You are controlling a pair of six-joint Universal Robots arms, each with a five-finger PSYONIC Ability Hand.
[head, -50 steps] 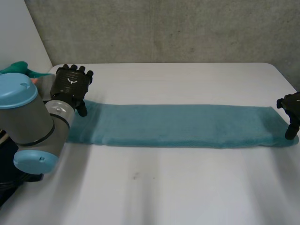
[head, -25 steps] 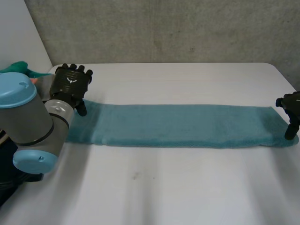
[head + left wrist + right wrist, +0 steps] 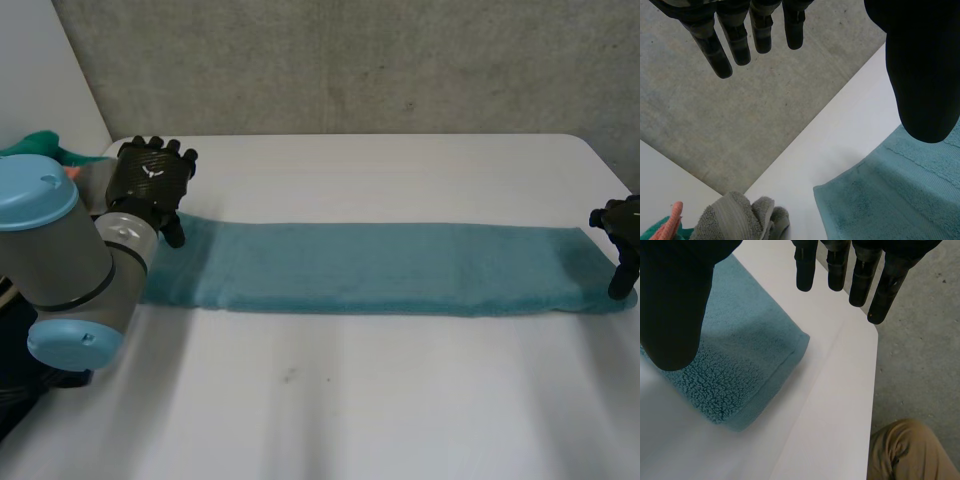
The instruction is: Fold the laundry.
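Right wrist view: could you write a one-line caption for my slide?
Open right robot hand at the towel end, near the table edge.

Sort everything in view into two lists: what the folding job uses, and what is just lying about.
In use: teal towel, spread along the table; left hand and right hand, both open, one at each end.
Lying about: bunched grey cloth; orange cloth beside it; a person's tan-clad leg.
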